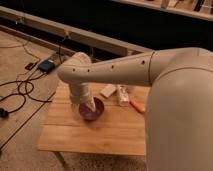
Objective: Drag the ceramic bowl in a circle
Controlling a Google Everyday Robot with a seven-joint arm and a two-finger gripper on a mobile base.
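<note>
— Where was the bowl (95, 112)?
— Mid-tabletop (100, 137), with the gripper (89, 106) down at its left rim. Open or closed, I couldn't tell.
— Room around the bowl?
— Bare wood in front of it and to its left. Packet (108, 90), bottle (123, 95) and an orange thing (137, 105) lay near, behind-right.

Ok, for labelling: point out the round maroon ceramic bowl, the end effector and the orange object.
Round maroon ceramic bowl (98, 112): camera view, right side.
End effector (88, 106): camera view, tip, at the bowl.
Orange object (137, 106): camera view, middle.
</note>
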